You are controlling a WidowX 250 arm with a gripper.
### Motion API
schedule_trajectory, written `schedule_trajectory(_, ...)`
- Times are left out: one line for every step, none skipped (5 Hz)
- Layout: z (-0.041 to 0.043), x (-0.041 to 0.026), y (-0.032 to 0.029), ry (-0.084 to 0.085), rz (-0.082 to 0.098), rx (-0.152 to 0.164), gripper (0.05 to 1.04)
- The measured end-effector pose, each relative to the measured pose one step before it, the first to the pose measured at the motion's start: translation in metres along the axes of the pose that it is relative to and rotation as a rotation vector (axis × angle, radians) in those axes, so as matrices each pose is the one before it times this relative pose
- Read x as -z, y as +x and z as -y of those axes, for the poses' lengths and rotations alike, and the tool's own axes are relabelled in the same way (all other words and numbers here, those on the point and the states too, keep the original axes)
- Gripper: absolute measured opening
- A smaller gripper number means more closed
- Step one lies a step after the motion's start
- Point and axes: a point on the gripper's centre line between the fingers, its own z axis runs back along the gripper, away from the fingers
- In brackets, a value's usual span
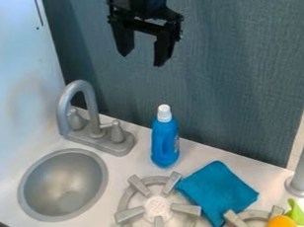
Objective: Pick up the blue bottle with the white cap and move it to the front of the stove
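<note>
Blue bottle point(164, 146) stands upright on its base, white cap point(163, 110) uppermost, below the fingers point(162, 52), which are apart and hold nothing. Lower still, a limp teal cloth point(217, 189) lies supported by the table point(127, 166); the faucet point(93, 110), also below, faces its sink point(63, 184).

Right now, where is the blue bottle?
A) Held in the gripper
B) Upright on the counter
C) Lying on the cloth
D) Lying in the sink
B: the blue bottle stands upright on the counter, white cap on top, while the gripper hangs above with its fingers apart and empty.
</note>
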Motion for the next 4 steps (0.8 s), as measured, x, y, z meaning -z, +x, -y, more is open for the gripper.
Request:
schedule_trajectory(0.00039, 0.01376, -0.00083, 0.0003, -0.0384, -0.0019, 1.009)
schedule_trajectory(0.00164, 0.02507, 0.01032, 0.0016, -0.0336, -0.0125, 1.009)
schedule_trajectory(0.00033, 0.01735, 0.01751, 0.0021, 0.0678, -0.0293, 1.009)
schedule_trajectory(-0.0031, 0.03113, 0.00912, 0.0316, 0.0369, 0.0073, 1.009)
